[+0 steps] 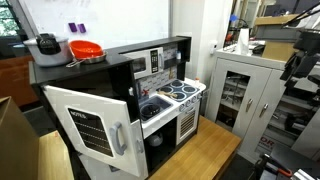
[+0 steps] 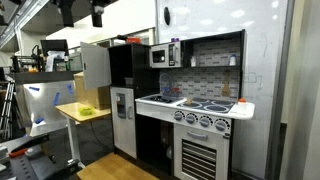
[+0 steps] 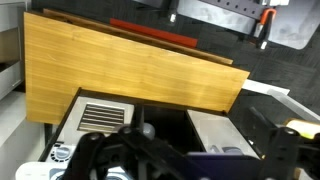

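One toy kitchen (image 1: 185, 122) stands at the back edge of the pale wooden worktop (image 1: 195, 155) – one white door (image 1: 88, 125) swung open, one microwave (image 1: 150, 63), and what look like four ringed burners (image 1: 180, 93). On its flat black top sit one red bowl (image 1: 86, 49) and one grey pot (image 1: 47, 45), just beside each other. Bare, smooth boards lie free toward the worktop's front edge. In the wrist view the black pincer (image 3: 180, 155) hangs above the kitchen – jaws spread wide, gripping nothing.

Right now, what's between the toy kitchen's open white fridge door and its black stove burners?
A small rectangular grey sink sits there, sunk into the worktop; it shows in an exterior view.
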### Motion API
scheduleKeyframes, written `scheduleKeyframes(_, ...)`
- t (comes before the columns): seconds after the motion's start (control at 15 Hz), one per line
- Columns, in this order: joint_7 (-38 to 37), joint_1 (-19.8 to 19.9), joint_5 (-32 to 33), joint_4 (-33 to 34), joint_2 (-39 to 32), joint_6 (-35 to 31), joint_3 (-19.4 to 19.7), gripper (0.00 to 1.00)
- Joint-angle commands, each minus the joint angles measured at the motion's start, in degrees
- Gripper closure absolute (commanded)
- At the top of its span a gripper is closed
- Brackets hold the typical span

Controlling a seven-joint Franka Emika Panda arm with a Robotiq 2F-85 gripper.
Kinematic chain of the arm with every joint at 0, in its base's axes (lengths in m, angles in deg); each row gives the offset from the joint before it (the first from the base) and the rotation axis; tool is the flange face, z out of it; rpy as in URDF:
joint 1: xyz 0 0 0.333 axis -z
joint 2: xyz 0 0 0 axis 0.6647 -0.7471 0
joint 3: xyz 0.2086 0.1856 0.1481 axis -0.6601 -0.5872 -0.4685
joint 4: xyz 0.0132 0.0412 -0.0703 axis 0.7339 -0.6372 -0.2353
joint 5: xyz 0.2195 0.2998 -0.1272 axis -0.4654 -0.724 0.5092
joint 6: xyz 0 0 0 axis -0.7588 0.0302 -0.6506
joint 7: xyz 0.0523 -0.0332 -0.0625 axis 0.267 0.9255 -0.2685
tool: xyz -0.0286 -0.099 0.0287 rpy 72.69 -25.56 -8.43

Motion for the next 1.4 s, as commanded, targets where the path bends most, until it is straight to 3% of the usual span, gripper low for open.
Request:
scheduleKeyframes(0.0,3.8,1.9,-0.7,1.8,-3.8,-1.1,0.9,0.00)
scheduleKeyframes(0.2,5.3,1.0,-0.9,4.1,-8.6,-1.4,1.0,0.00)
scheduleKeyframes(0.93,5.3,0.2,-1.3,4.3,-9.8,-2.0,0.3,0.00)
scheduleKeyframes(1.33,3.6,-3.5,-5.4,4.7,-19.4,-8.3,-4.8,0.00)
